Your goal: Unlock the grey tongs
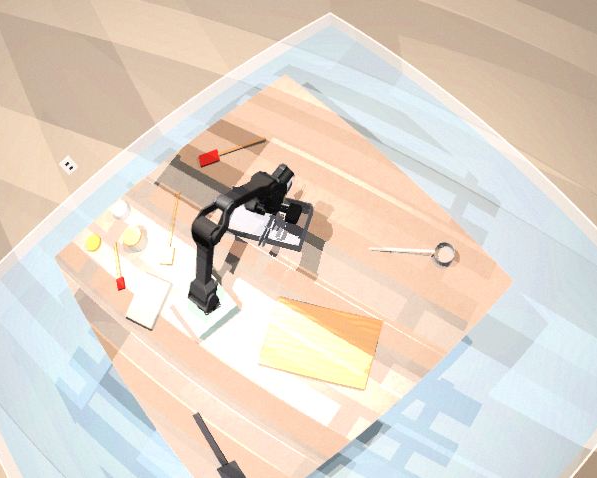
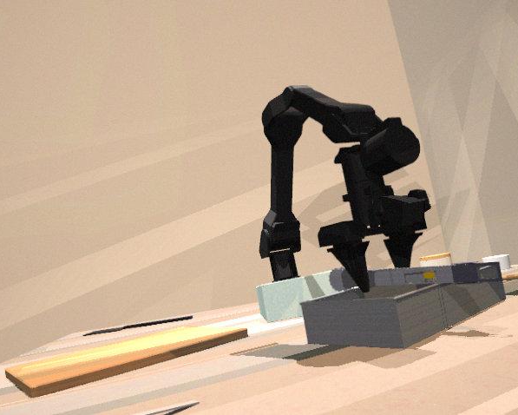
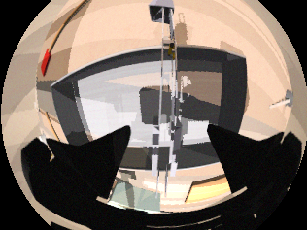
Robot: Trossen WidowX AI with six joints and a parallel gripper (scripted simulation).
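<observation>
Open gripper over the roasting tin, tongs between its fingers but not gripped

The black arm point(image 1: 203, 262) point(image 2: 281, 178) bends over the grey roasting tin point(image 1: 306, 226) point(image 2: 352, 326) point(image 3: 233, 96), its gripper point(image 1: 275, 215) point(image 2: 383, 279) point(image 3: 169, 129) pointing down. The two fingers are spread wide and hold nothing; in the exterior view, the nearer fingertip reaches about the height of the tin's rim.

The grey tongs point(image 1: 274, 226) point(image 2: 337, 279) point(image 3: 161, 96) lie across the tin. In the wrist view their long arms run between the spread fingertips — a gap shows on either side — and extend past the rim at both ends. Their two arms lie close together. Whether the lock is engaged, I cannot tell.

The wooden board point(image 1: 319, 344) point(image 2: 125, 352) point(image 3: 209, 189) lies flat on the table, apart from the tin, with no tongs on it. The pale green block point(image 1: 221, 321) point(image 2: 281, 299) point(image 3: 133, 198) under the arm sits between the board and a pale slab point(image 1: 149, 302). A red-headed spatula point(image 1: 208, 157) point(image 3: 46, 62) lies on the tin's other side from the board — well apart from it.
</observation>
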